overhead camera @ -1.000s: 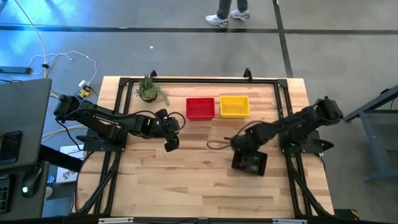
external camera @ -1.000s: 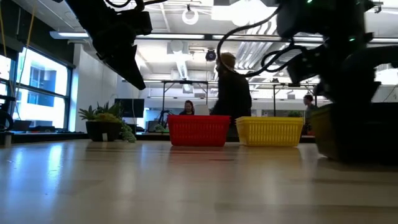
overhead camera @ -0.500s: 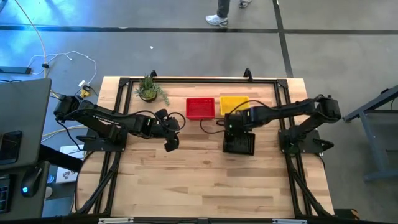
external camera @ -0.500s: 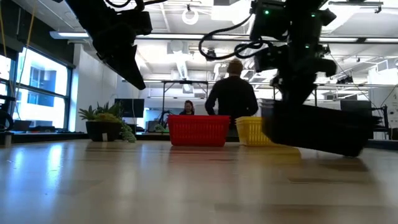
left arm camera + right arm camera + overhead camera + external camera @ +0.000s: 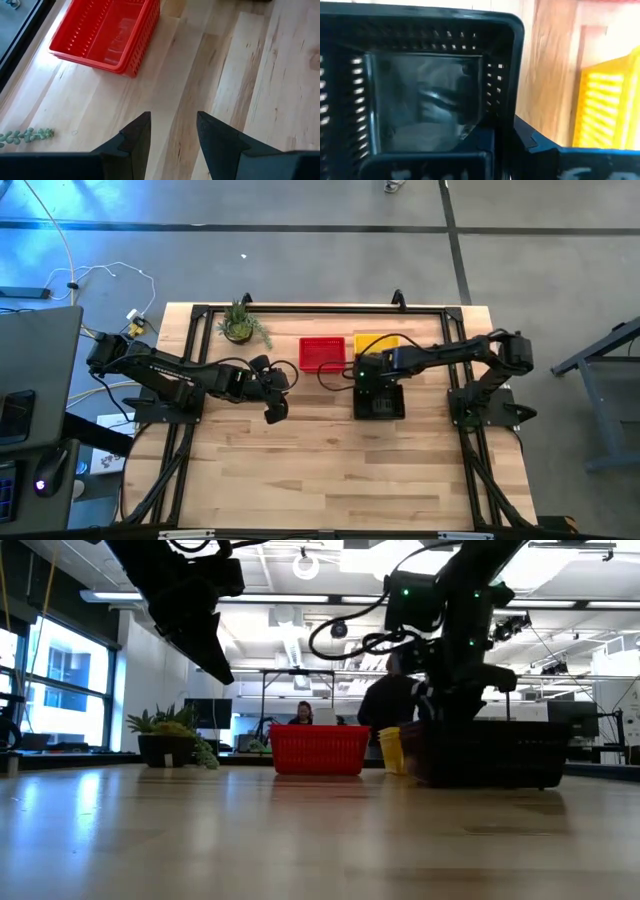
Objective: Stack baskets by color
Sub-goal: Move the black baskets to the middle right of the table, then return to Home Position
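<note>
Scanning left to right across the table (image 5: 300, 470), we note the plant (image 5: 239, 325) at the far left corner. The left gripper (image 5: 277, 411) hangs above the boards nearer than the plant and left of centre, its fingers (image 5: 135, 140) parted with nothing between them. At the far edge the red basket (image 5: 322, 352) sits on the table, upright. Just right of it we see the yellow basket (image 5: 374, 340), partly covered by the right arm. The right gripper (image 5: 366, 375) is clamped on the rim of the black basket (image 5: 381, 401), which lies just near of the yellow one; we cannot tell whether it rests on the table. Beyond the table, a person (image 5: 392, 705) shows in the low view.
</note>
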Motion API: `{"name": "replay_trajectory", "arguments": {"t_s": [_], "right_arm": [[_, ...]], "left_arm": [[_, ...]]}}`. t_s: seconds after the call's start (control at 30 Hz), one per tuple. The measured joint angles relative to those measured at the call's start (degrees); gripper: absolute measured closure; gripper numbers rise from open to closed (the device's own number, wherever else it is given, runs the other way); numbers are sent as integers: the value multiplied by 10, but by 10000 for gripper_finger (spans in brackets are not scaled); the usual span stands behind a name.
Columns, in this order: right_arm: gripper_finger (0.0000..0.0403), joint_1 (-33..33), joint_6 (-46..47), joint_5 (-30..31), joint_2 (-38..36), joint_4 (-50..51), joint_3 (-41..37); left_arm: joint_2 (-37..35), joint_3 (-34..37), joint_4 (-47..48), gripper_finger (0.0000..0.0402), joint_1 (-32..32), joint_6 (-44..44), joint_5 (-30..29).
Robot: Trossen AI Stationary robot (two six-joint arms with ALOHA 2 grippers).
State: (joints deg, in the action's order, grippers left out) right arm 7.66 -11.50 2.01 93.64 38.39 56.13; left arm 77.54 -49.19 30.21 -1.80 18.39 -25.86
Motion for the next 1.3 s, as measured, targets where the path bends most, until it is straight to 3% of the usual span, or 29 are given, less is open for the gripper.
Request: {"name": "replay_trajectory", "arguments": {"t_s": [0.37, 0.8, 1.03, 1.3], "right_arm": [[382, 0, 25, 2, 8, 22, 17], [272, 0, 45, 40, 8, 65, 49], [265, 0, 93, 35, -2, 101, 62], [265, -2, 110, 36, -47, 147, 139]], "left_arm": [[0, 0, 0, 257, 0, -1, 3], [0, 0, 0, 257, 0, -1, 32], [-5, -1, -9, 257, 2, -16, 34], [-73, 2, -25, 257, 22, -50, 62]]}}
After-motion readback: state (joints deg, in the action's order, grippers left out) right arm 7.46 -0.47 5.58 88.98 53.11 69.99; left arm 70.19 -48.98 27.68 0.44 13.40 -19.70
